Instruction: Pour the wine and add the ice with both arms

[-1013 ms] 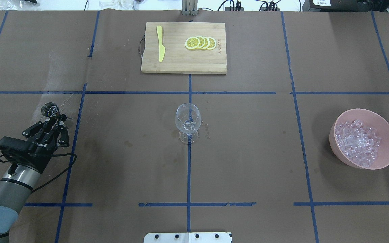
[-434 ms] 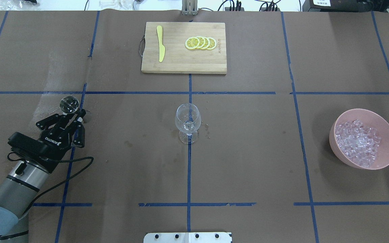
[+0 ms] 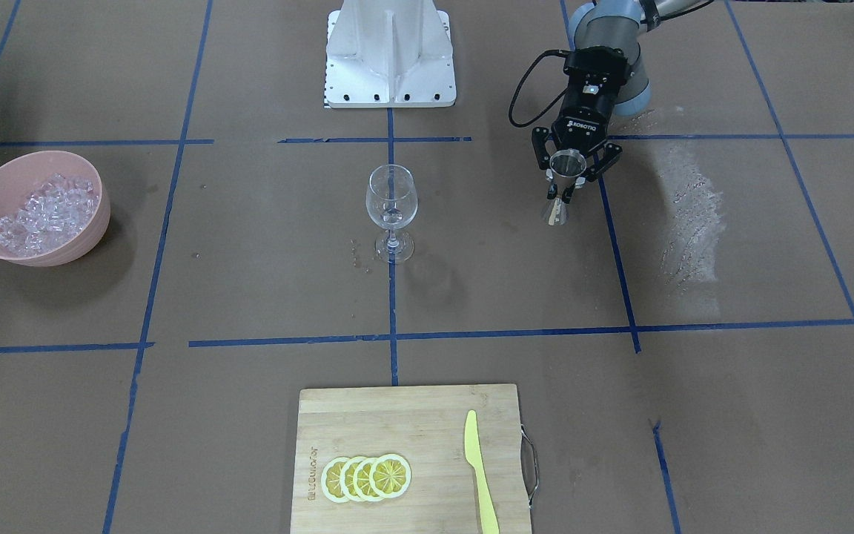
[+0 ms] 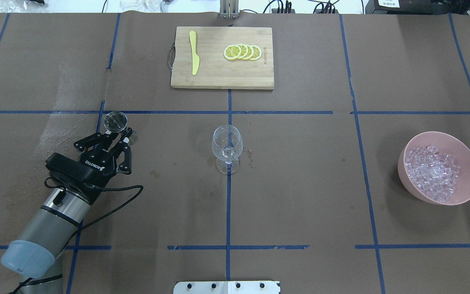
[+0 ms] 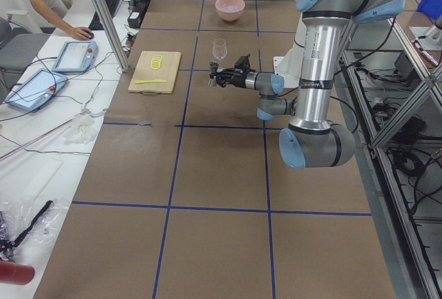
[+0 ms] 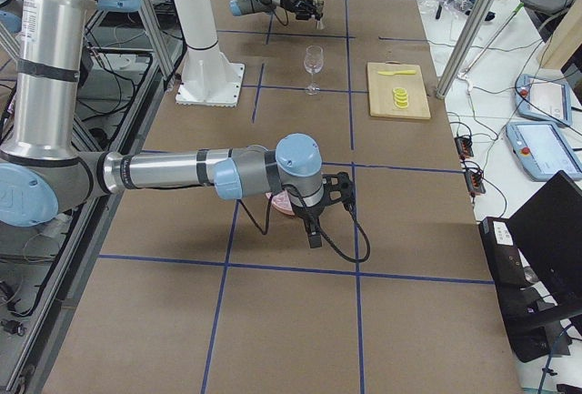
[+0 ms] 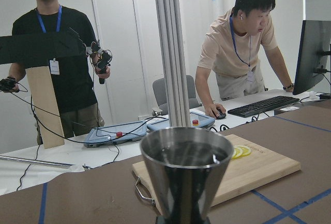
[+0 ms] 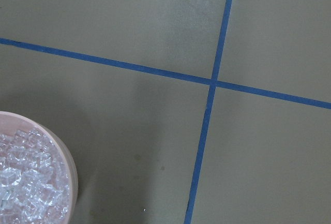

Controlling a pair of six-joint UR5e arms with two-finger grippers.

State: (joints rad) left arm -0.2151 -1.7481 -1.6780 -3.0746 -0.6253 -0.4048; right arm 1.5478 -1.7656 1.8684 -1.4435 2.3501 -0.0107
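Jigger clamped upright in my left pincer; pour step. Next: carry over wine glass, tip slowly.

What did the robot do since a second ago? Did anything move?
The left hand, still squeezing the metal cup, slid sideways toward the wine glass and a bit farther from the robot. It grabbed nothing new and dropped nothing. The wine glass, the pink bowl of ice and the cutting board stayed put.
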